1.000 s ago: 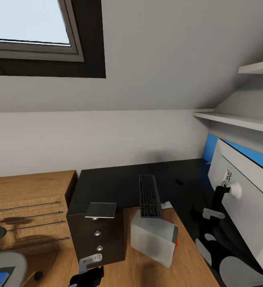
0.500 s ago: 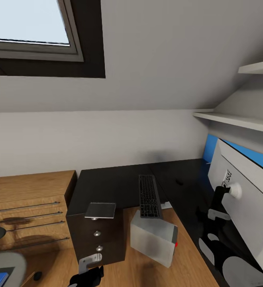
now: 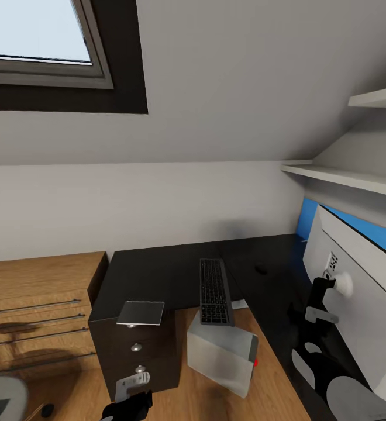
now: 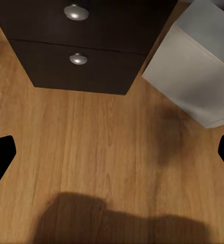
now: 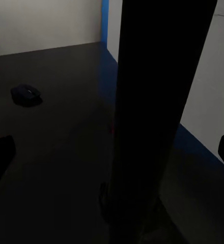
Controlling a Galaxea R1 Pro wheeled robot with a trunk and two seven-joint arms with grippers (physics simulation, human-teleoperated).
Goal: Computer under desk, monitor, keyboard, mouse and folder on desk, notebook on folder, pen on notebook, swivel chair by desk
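Monitor [image 3: 362,316] stands at the right of the desk [image 3: 164,269], back facing us; tall, top-heavy, rigid, likely tippy, so grip its stand post [image 5: 158,117]. Right gripper [image 5: 112,152] is spread wide around the post. Left gripper [image 4: 112,152] is wide, empty, over the floor.

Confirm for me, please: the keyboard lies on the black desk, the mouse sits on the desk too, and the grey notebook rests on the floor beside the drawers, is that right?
Not quite. The head view shows the notebook lying on the desk above the drawers, not on the floor. The keyboard and mouse are on the desk as you say.
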